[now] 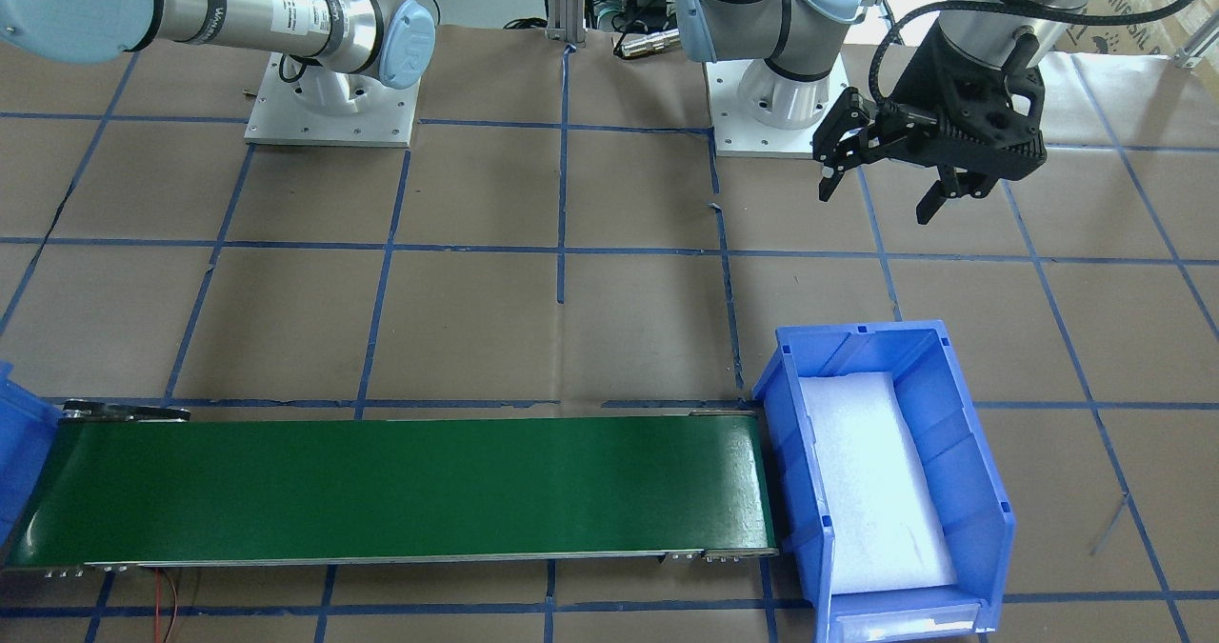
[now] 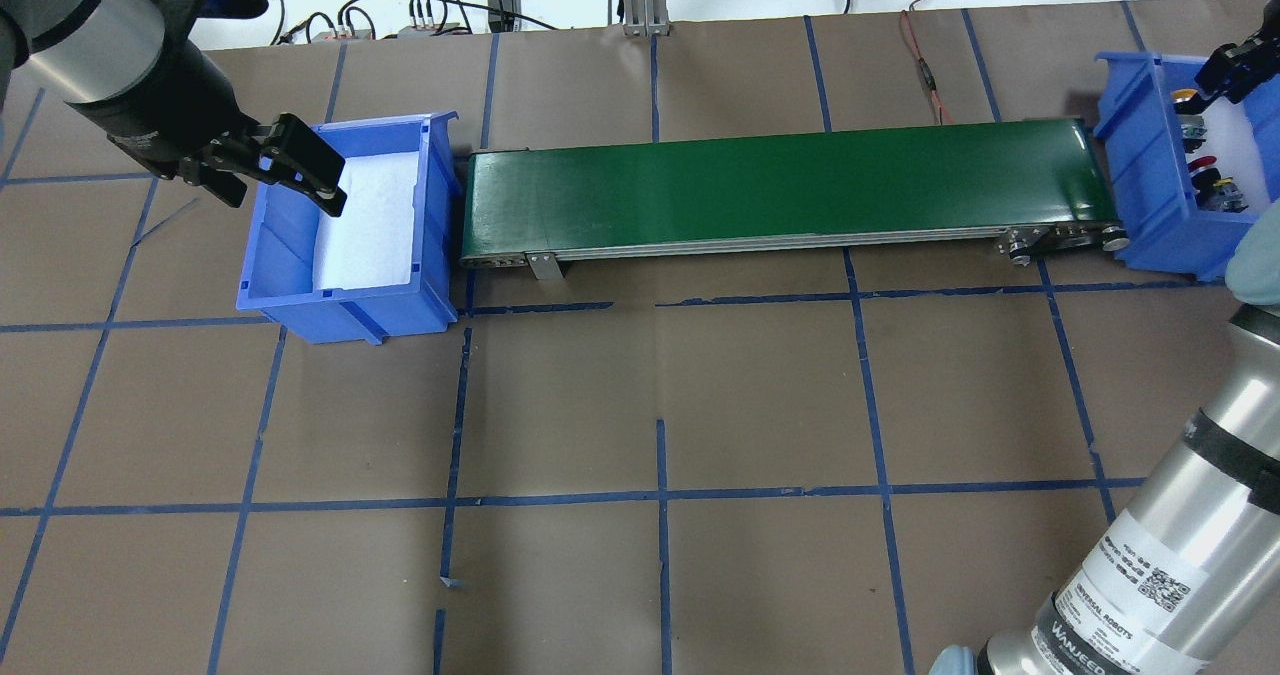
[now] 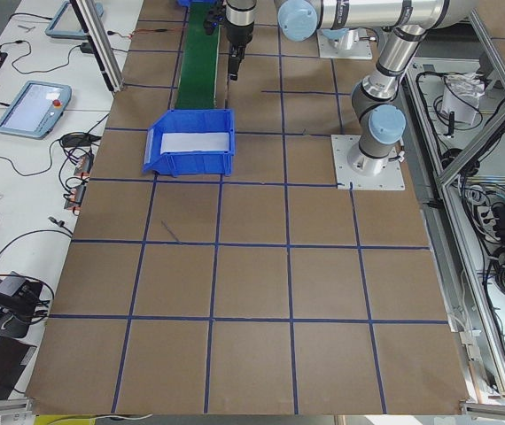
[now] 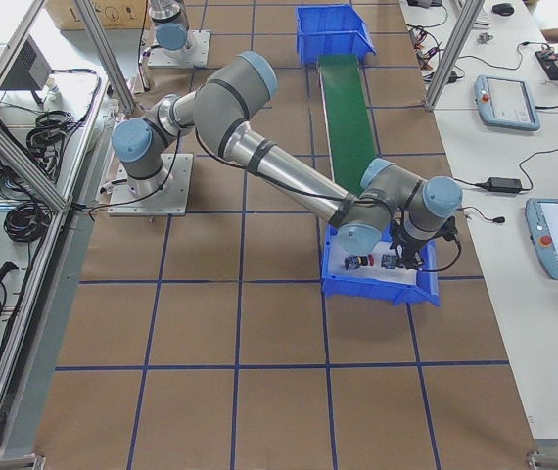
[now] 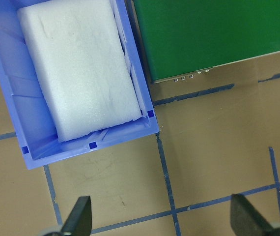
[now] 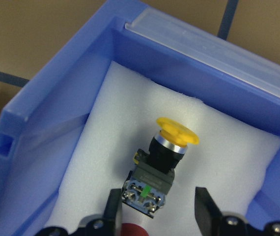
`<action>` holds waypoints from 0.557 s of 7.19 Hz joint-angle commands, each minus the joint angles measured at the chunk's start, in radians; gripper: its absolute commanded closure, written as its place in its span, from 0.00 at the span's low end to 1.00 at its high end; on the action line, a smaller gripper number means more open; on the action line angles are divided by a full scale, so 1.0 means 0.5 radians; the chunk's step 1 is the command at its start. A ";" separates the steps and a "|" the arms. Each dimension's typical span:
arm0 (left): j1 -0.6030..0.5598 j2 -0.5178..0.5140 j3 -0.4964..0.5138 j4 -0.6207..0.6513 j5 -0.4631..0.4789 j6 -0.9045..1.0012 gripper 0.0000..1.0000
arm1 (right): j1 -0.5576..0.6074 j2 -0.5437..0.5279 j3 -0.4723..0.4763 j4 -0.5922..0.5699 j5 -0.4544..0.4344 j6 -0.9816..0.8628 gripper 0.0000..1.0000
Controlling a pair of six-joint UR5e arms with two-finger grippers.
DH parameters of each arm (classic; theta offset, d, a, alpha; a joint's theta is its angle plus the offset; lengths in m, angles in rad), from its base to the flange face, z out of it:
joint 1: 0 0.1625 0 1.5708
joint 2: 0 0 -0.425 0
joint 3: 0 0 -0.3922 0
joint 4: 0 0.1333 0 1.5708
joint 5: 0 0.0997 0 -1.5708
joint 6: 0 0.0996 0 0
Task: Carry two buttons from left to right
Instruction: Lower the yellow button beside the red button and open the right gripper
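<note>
The yellow button [image 6: 162, 169] lay on its side on white foam [image 6: 228, 162] in the right bin [image 6: 61, 105], its yellow cap on a black collar above a grey blocky body with a green mark. The red button [image 4: 355, 262] lay just beside it in the same bin. Both seemed delivered, so the task looked nearly done. The right gripper [image 6: 157, 211] hung above the yellow button, fingers spread and empty; its next move was probably to lift clear without catching the bin wall. The belt [image 2: 780, 190] carried nothing. The left gripper [image 1: 881, 181], open and empty, hovered near the left bin [image 2: 290, 255], which held only foam.
</note>
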 commanded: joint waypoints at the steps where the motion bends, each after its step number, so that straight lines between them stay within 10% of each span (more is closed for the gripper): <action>1: 0.000 0.000 0.000 0.001 0.000 0.000 0.00 | 0.015 -0.140 -0.006 0.091 0.043 0.001 0.38; 4: 0.000 0.000 0.000 -0.002 0.000 0.000 0.00 | 0.318 -0.416 -0.015 0.135 0.036 0.031 0.34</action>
